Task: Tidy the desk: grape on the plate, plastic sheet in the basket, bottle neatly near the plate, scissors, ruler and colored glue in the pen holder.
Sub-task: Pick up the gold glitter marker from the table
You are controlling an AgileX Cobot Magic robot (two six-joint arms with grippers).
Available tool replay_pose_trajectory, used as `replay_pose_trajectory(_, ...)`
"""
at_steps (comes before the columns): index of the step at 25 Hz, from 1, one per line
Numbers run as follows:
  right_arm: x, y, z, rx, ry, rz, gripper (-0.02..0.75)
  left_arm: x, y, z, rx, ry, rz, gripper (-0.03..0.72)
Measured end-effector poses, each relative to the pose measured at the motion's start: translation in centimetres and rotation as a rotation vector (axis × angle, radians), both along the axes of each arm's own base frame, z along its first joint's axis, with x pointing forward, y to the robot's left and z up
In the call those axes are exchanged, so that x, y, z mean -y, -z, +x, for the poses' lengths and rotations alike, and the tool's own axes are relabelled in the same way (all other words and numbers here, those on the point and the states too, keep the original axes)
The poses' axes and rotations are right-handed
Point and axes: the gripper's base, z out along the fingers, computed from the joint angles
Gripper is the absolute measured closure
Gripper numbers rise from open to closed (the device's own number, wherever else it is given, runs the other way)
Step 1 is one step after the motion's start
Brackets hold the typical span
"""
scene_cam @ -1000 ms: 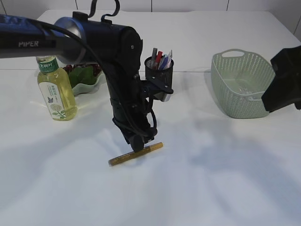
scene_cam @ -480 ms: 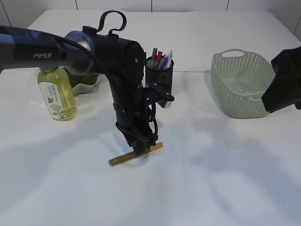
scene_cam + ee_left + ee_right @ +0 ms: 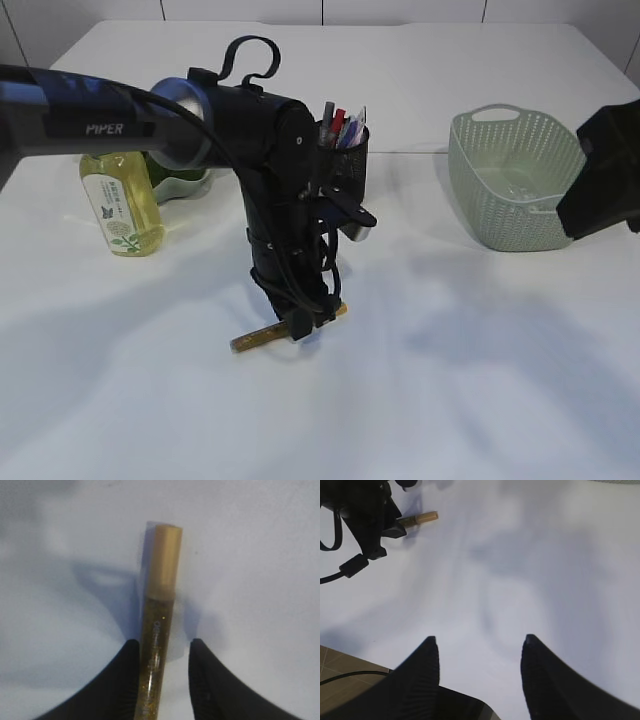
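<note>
Left arm bends steeply down, left gripper (image 3: 161,652) straddling the gold glue pen (image 3: 159,630) on the table (image 3: 480,350) (jaws apart, not clamped). Right gripper (image 3: 477,645) hangs open, empty.

A white tabletop (image 3: 480,380) is seen, crossed by soft grey shadows under diffuse light. Behind it, a pale panelled wall (image 3: 400,10) is visible. Brown tiled floor (image 3: 340,667) is glimpsed beyond the tabletop's edge.
</note>
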Motion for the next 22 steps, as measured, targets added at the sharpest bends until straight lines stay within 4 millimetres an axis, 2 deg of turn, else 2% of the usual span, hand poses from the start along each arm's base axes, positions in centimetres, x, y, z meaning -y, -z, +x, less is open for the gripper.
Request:
replay_pose_trajectory(13, 0.06, 0.01, 0.02, 0.003, -0.001, -0.008, 0.319, 0.04, 0.75, -0.05, -0.01, 0.003, 0.014, 0.443)
replay_pose_trajectory(22, 0.09, 0.01, 0.04, 0.005, -0.002, -0.012, 0.319, -0.12, 0.76, 0.07, 0.003, 0.014, 0.031, 0.567)
